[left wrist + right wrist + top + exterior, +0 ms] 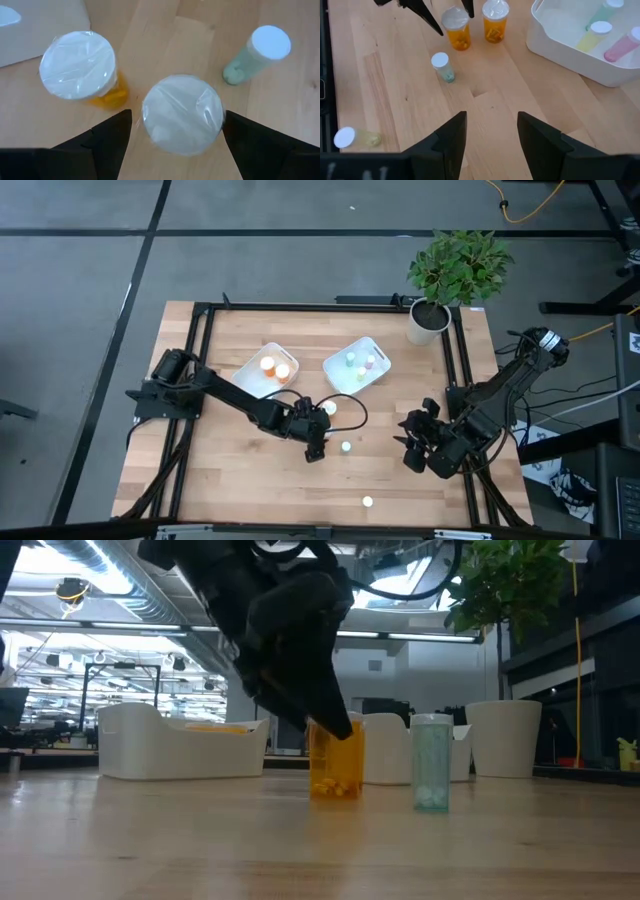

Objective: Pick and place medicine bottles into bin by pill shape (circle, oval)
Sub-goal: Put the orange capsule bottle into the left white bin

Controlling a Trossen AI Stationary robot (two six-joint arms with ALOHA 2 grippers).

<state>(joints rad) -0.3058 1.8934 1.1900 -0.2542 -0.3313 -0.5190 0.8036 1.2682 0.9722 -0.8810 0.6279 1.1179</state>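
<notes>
My left gripper (315,444) is open at the table's middle, pointing down. Its fingers stand on either side of an upright orange bottle with a pale cap (182,114), and narrow gaps show beside the cap; it also shows in the right wrist view (457,29). A second orange bottle (80,67) stands close by, and a pale green bottle (346,447) stands toward the right. Another pale bottle (355,137) stands near the front edge. My right gripper (420,445) is open and empty at the table's right.
Two white trays stand at the back: the left one (252,375) holds orange bottles, the right one (340,375) holds pale green, pink and yellow ones. A white plant pot (428,322) stands at the back right corner. A pale green bottle stands between the two grippers.
</notes>
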